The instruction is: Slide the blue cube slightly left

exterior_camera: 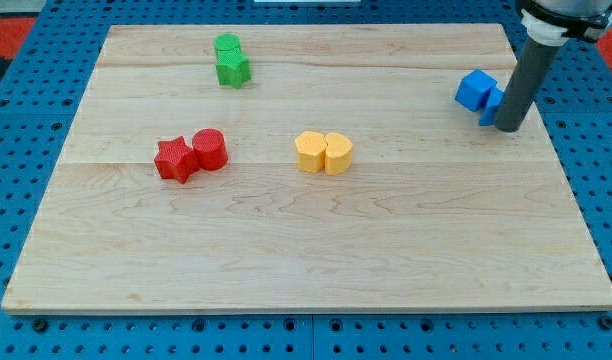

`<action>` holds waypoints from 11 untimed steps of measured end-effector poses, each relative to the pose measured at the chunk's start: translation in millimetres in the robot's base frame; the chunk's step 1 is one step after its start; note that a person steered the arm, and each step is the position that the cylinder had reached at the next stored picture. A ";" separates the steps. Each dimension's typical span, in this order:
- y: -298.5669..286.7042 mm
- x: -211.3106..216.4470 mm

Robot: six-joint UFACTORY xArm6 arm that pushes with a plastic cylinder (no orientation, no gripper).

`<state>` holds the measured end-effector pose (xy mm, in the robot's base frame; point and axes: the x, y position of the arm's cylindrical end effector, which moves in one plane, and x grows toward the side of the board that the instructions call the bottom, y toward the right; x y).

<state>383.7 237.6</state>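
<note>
Pale wooden board (pixel 316 240) on blue pegboard: my tip (pixel 507 127), a bare rod holding nothing, touches the right side of 2 blue blocks, cube (pixel 474 90) rearmost, near the view's right edge.

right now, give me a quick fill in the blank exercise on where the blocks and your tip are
1. My tip sits at the view's right side of the ____ blocks.
2. The two yellow blocks lie near the board's ____.
3. The red star block touches a red ____ at its right.
4. The blocks nearest the view's top edge are ____.

Missing words: blue; middle; cylinder; green
</note>
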 end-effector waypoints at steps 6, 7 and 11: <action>49.1 -36.7; 23.9 -60.5; -23.1 -85.8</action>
